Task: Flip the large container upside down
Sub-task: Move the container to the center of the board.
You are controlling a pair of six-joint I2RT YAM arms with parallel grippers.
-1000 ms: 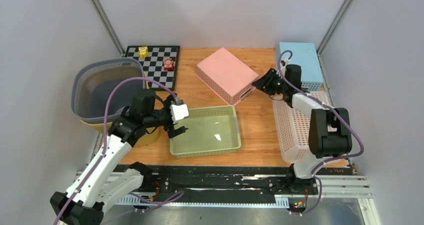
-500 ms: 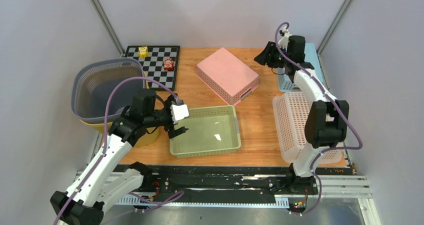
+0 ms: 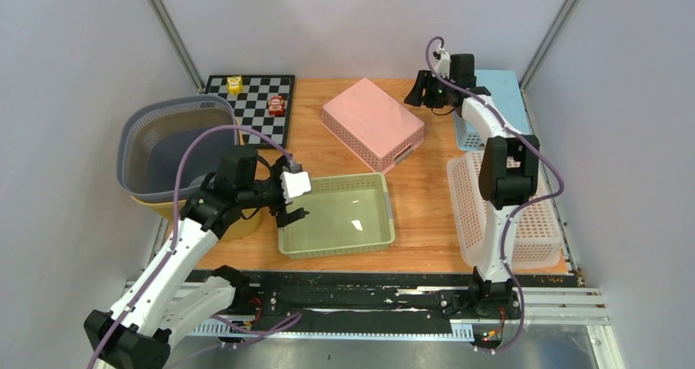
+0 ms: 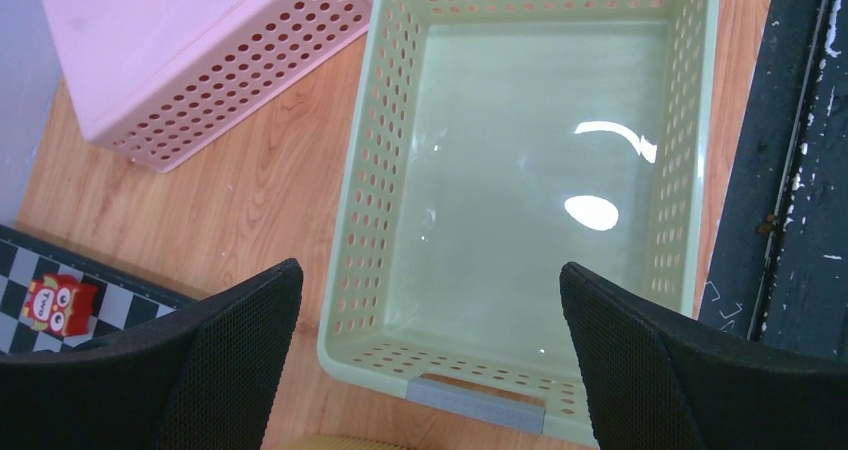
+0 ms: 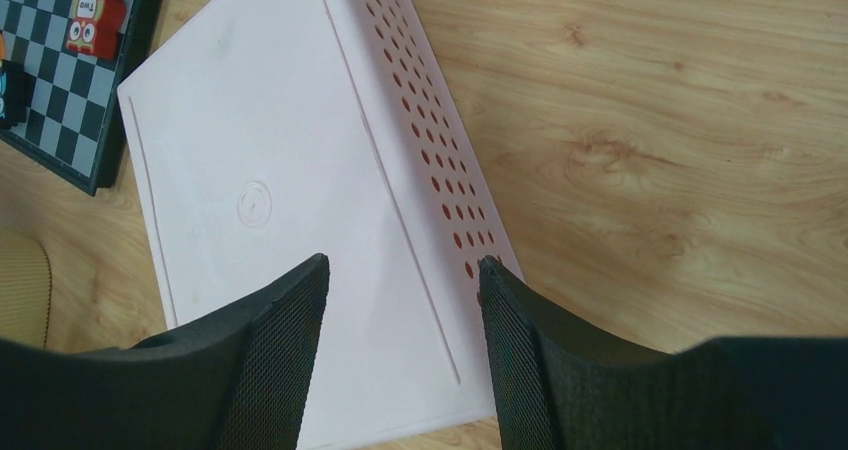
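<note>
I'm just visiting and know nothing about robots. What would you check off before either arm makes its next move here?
1. The pink perforated plastic basket lies bottom-up on the wooden table: ok.
2. The right gripper hangs above it, jaws apart, holding nothing: ok.
3. The left gripper is wide open and empty, above the pale green perforated basket: ok.
4. That green basket stands upright and empty: ok.
5. The small red toy sits on the chessboard, apart from the pink basket: ok.
6. The pink basket is the "large container" meant: cannot tell; the grey round basket looks at least as big.
</note>
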